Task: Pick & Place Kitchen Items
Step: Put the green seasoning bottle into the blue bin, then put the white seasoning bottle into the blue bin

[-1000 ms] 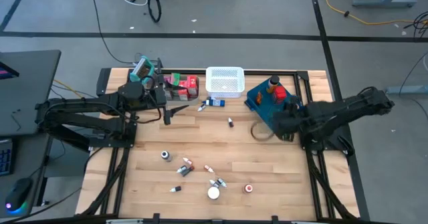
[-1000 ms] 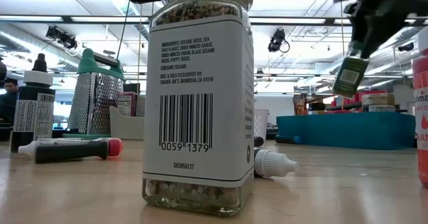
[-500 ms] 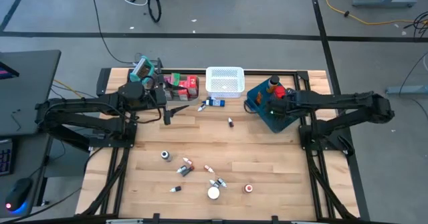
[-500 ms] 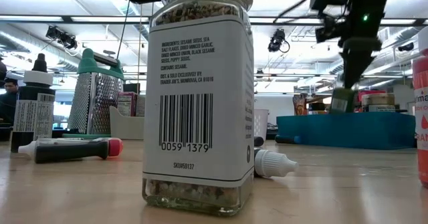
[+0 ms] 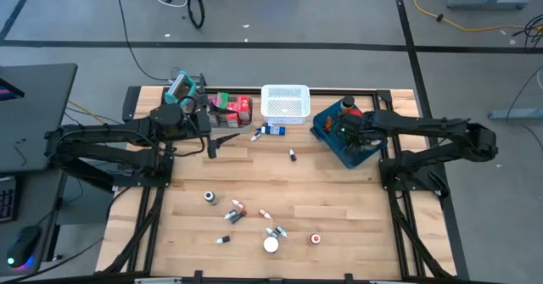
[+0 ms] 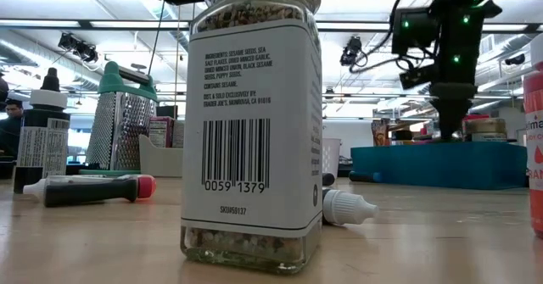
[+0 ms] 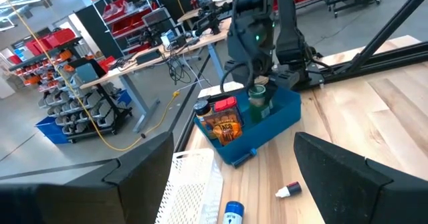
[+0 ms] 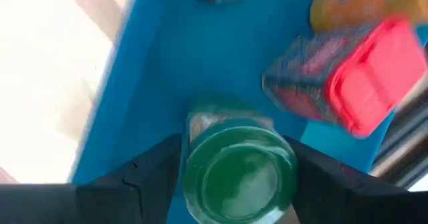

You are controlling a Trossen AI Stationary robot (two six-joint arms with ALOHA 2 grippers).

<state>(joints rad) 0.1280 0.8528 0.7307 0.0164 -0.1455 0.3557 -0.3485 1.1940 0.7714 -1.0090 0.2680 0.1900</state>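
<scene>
Lowering green-lidded jar (image 8: 241, 167) into blue tray (image 5: 335, 140), beside red-lidded jar (image 8: 364, 90). Right gripper (image 8: 234, 160) flanking lid on 2 sides; grasping or releasing, cannot tell. Likely rigid, light, smooth-sided; best taken around lid. Left gripper (image 7: 234, 177) hanging wide open, empty.

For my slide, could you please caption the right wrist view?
Right gripper straddling a green-lidded jar standing in the blue tray, beside a red-lidded jar.

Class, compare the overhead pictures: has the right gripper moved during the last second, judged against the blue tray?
Yes. The right gripper, carrying the green-lidded jar, moved down into the blue tray.
</scene>
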